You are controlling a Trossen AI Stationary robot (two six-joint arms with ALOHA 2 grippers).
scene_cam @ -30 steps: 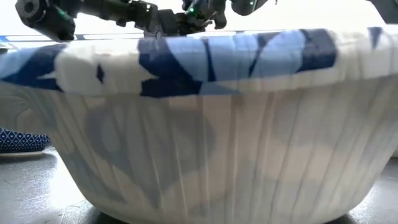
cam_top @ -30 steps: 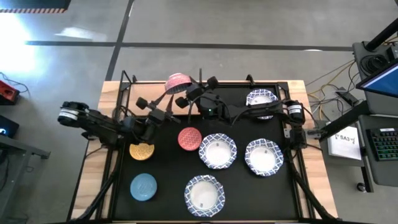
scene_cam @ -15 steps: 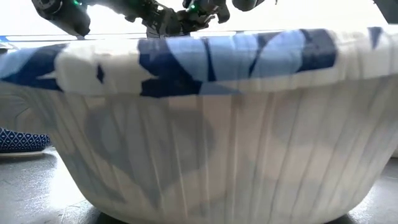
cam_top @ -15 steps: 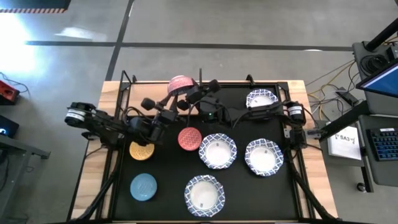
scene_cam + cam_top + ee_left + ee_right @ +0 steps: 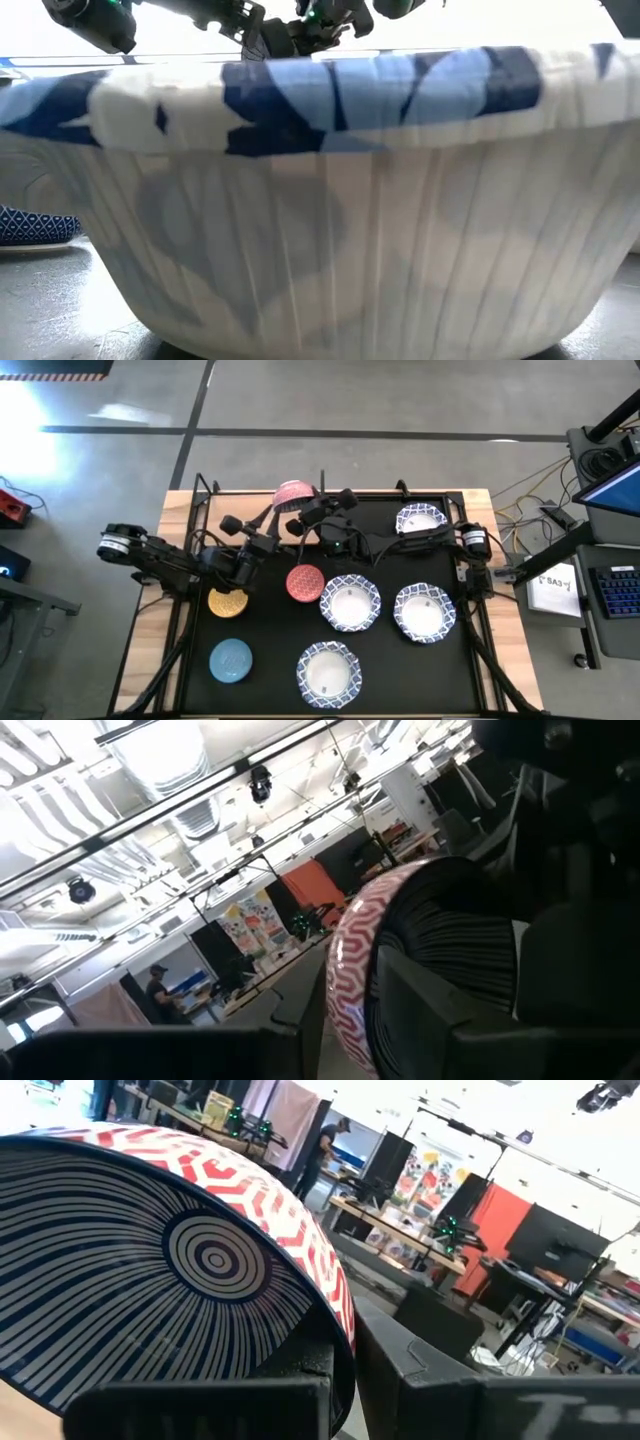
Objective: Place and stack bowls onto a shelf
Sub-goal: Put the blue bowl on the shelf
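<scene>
A small bowl, red-and-white patterned outside and dark-striped inside (image 5: 293, 492) (image 5: 350, 970) (image 5: 200, 1260), hangs in the air over the table's far edge, near a black post (image 5: 322, 480). My right gripper (image 5: 310, 510) (image 5: 350, 1365) is shut on it. My left gripper (image 5: 272, 520) (image 5: 335, 1045) is open just left of the bowl, one finger on each side of its rim. On the black mat sit a yellow bowl (image 5: 228, 600), a red bowl (image 5: 305, 582), a blue bowl (image 5: 230, 660) and several white, blue-rimmed bowls (image 5: 350, 603). My right gripper pinches the patterned bowl's rim (image 5: 345, 1335) between its two fingers, one finger inside the bowl and one on the patterned outer wall. It comes roughly level from the table's right side. The bowl is lifted clear and tilted on edge.
One white bowl (image 5: 420, 520) sits at the far right, by the light-wood strip and black posts (image 5: 400, 487) along the far edge. Another white bowl (image 5: 320, 200) fills the low view. Cables and a monitor stand off the right side (image 5: 600, 510).
My left gripper moved a little toward the bowl and the table's right, then drew back toward the left. The patterned bowl shifted slightly to the right in my right gripper.
</scene>
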